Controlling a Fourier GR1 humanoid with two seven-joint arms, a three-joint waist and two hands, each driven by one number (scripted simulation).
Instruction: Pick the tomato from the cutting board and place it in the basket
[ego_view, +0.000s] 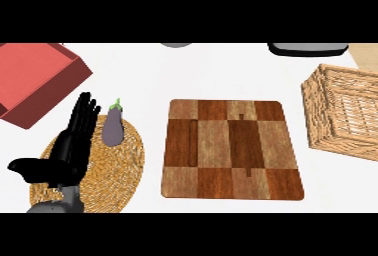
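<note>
Nearest, at seven o'clock, the left hand (68, 152) shows above an oval woven straw mat (118, 172). Its black fingers (83, 114) are straight, aimed at twelve o'clock, thumb out toward nine, holding nothing. A smooth purple eggplant (112, 129) lies on the mat just beside the fingertips, long axis six to twelve, green stem at twelve. At centre the rectangular cutting board (232, 150), checkered light and dark wood, lies on the white table (148, 65). A wicker basket (341, 117) stands at three o'clock. The tomato shows nowhere, so its place and heading cannot be told.
</note>
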